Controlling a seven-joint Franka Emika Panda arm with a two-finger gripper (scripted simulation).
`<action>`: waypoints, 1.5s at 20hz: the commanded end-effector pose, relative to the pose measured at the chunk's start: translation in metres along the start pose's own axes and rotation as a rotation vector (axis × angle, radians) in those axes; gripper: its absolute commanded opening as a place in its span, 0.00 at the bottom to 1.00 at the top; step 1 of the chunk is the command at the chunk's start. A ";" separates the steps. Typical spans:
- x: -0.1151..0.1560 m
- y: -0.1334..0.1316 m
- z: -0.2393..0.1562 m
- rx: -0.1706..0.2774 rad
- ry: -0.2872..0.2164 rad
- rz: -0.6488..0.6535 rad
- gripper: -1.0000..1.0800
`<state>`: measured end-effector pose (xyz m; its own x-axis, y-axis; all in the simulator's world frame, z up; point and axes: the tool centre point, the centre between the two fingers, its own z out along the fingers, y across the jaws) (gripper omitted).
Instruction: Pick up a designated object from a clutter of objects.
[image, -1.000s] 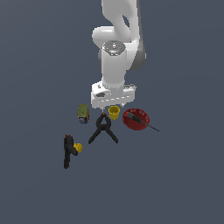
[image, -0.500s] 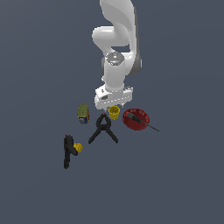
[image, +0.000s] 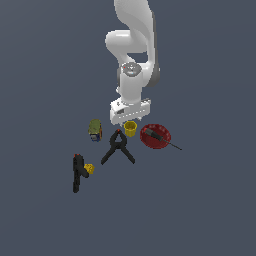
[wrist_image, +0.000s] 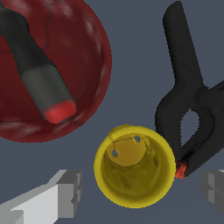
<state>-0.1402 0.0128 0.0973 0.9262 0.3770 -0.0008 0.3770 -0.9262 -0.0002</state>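
Yellow cup (wrist_image: 134, 171) upright between the spread fingers of the claw (wrist_image: 142, 192), not gripped.

Standing mid-tabletop (image: 210, 210), far from every edge, touching the head of the black spring clamp (wrist_image: 188, 109), close beside the red bowl (wrist_image: 83, 65) holding a dark red-tipped tool (wrist_image: 37, 74). Fingers (wrist_image: 65, 194) wide open, clear of the rim either side, holding nothing. Lower than half a second ago, now right down over the cup; clutter unmoved.

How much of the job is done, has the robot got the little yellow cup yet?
Not yet. Done: the gripper is lined up over the yellow cup, one finger on each side. In hand: nothing; the fingers are open and apart from the cup, which sits between the black clamp and red bowl. Left: closing and lifting.
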 end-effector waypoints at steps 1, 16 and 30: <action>0.000 0.000 0.000 0.000 0.000 0.000 0.96; -0.001 -0.001 0.041 0.000 0.001 -0.002 0.96; -0.001 -0.001 0.051 0.000 0.001 -0.002 0.00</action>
<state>-0.1413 0.0127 0.0466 0.9255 0.3788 0.0000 0.3788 -0.9255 -0.0001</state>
